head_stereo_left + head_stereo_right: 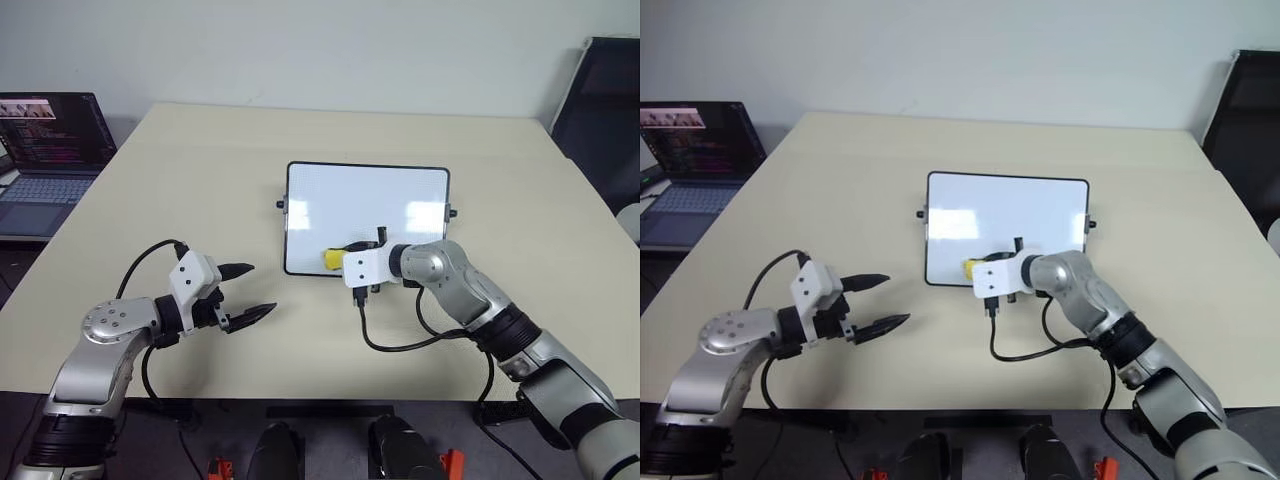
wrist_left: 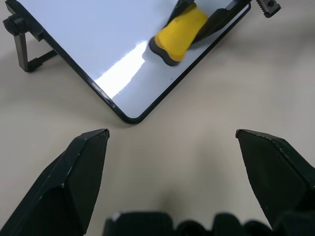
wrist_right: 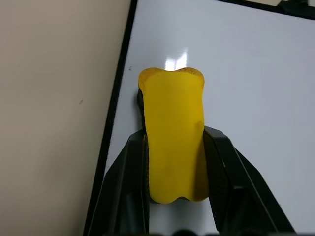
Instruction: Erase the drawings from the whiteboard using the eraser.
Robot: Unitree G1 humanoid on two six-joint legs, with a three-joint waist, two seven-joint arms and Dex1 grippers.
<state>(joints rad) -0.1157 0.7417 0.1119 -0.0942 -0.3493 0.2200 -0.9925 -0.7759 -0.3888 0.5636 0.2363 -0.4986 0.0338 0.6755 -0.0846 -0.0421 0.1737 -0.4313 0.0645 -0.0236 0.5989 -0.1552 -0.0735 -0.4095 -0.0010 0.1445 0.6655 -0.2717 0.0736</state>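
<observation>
step: wiping | right gripper (image 3: 174, 162) clamps eraser (image 3: 174, 132) on whiteboard (image 1: 400, 195) near edge, no drawings visible | left gripper (image 1: 245, 292) open, idle over bench (image 1: 200, 160) | next: check board, lift off

No text can be read: the laptop (image 1: 45, 150) screen's lines are too small to make out

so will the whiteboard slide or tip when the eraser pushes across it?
The whiteboard probably slides easily: thin, likely light, lying unanchored on the smooth table. Tipping seems unlikely, since it sits low. The eraser, in the right gripper, works near its edge, so twisting is possible.
</observation>
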